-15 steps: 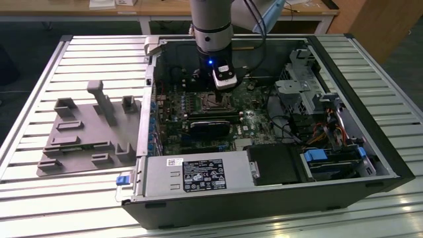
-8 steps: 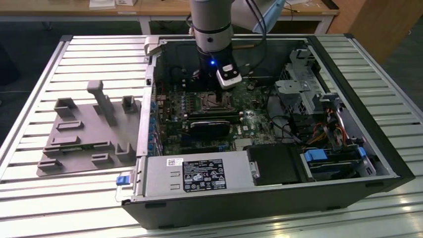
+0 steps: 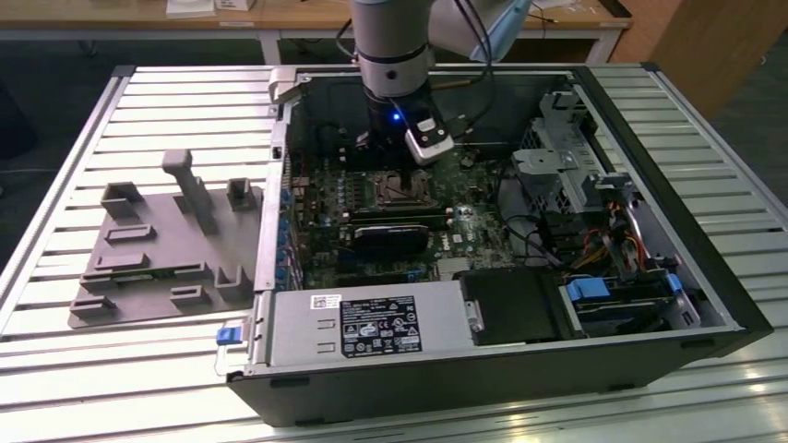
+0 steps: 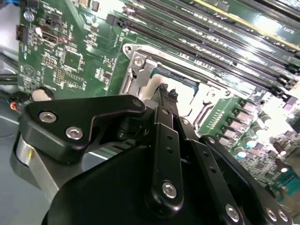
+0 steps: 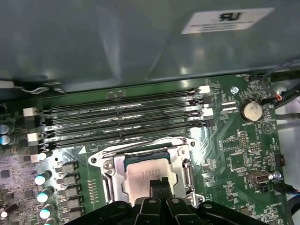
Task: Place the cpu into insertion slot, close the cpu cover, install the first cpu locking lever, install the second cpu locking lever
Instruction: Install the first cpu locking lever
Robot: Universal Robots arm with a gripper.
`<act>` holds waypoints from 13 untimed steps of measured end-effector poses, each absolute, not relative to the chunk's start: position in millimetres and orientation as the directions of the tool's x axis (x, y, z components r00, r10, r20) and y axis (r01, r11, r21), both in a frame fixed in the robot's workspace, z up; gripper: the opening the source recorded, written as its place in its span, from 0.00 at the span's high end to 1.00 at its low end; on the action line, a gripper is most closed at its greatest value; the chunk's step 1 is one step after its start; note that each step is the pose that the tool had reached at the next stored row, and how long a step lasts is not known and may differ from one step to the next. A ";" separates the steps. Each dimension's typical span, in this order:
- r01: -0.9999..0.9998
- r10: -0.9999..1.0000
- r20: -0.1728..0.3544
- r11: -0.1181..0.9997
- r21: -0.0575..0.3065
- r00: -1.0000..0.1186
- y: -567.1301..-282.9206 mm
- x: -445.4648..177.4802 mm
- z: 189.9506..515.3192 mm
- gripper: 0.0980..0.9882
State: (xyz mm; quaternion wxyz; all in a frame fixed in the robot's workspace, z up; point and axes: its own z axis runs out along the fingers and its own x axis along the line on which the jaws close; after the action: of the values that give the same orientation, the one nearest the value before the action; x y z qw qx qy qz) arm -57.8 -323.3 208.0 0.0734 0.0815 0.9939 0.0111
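**A:** One gripper (image 5: 158, 183), right over the socket. Fingers pressed together, nothing visible between them, so closed and empty. Agree?

**B:** Agree. Both wrist views show the tips together, down at the near edge of the cpu (image 5: 147, 172). Touching it or just above, I can't tell.

**A:** Where's the cpu?

**B:** Lying flat in the insertion slot (image 5: 108, 180), silver top up, looks square to the rim. I'd call step one done.

**A:** And the cpu cover (image 5: 140, 151)?

**B:** Silvery frame around the chip, and the chip shows through its window. Whether it's fully down or just resting there, I can't tell. I can't pick out the levers well enough to say if they're latched either.

**A:** Step in hand, then?

**B:** My guess is somewhere around closing the cover, with the levers not yet confirmed. Any move from here needs care. The tips are so close to the chip that a sideways drag could shift it, and the cover has to sit flat before a lever can hook.

**A:** Beyond the socket?

**B:** Memory slots (image 5: 122, 122) just past it, running in parallel. Coin cell battery (image 5: 252, 110) off to one side of them, then the grey case wall (image 5: 117, 42).

**A:** Exterior view?

**B:** The arm comes down into the open computer case (image 3: 689, 277). On the exterior view's left, a grey fixture tray (image 3: 161, 240) sits on the table, well apart.
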 end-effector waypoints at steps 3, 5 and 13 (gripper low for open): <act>0.156 0.159 -0.146 0.987 0.034 -0.976 -323.3 -59.1 210.0 1.00; 0.153 0.157 -0.147 0.988 0.035 -0.977 -323.2 -59.1 213.3 1.00; 0.146 0.150 -0.151 0.989 0.035 -0.977 -323.2 -59.1 228.8 1.00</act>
State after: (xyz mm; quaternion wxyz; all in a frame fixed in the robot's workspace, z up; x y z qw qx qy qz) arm -59.1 -323.2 228.8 0.0766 0.0743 0.9942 0.0119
